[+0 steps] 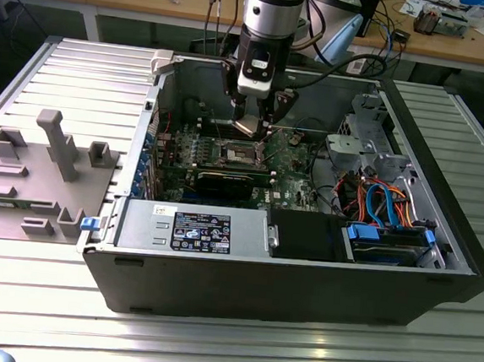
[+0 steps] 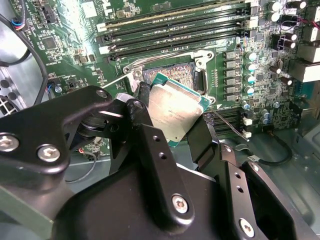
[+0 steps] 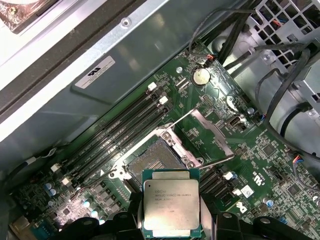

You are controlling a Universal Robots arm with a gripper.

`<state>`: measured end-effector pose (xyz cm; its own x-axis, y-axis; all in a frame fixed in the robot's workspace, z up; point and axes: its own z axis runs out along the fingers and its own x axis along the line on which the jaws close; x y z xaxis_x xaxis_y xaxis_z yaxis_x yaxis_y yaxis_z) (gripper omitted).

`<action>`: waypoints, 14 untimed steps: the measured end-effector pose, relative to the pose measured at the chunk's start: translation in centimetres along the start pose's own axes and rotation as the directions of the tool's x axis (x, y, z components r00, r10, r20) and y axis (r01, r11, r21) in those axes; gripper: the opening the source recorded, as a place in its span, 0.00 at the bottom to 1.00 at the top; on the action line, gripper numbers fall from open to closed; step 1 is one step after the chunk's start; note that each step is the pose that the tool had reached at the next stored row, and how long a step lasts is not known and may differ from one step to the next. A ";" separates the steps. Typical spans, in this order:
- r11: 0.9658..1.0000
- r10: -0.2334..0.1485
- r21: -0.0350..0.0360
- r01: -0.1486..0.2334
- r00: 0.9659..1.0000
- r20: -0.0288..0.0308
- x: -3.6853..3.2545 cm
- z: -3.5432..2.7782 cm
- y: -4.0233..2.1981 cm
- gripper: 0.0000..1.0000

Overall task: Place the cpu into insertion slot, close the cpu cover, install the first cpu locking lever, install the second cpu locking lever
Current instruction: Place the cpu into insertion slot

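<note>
Currently pinching cpu [image 3: 171, 206] by opposite edges with gripper [image 2: 170, 125], near open insertion slot [image 3: 156, 162]; probably light, stiff, fragile underneath.

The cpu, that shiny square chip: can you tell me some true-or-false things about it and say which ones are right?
1. The cpu is pinched between the fingers of the gripper. True.
2. The cpu already sits in the insertion slot. False: it is in the gripper, apart from the slot, and the slot is empty.
3. The cpu cover is shut over the slot. False: it is swung open, to one side of the slot.
4. Long memory slots run beside the insertion slot. True.
</note>
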<state>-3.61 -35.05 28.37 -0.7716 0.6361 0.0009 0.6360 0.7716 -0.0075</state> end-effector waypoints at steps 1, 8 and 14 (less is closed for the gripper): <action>1.000 0.000 0.000 0.000 1.000 0.000 0.00 0.00 0.00 0.55; 1.000 0.021 0.000 -0.021 1.000 0.000 0.00 0.29 0.00 0.55; 1.000 0.031 0.000 -0.031 1.000 0.000 0.00 0.33 0.00 0.55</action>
<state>-3.61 -35.05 28.04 -0.7518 0.6594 0.0009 0.6593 0.7518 -0.0075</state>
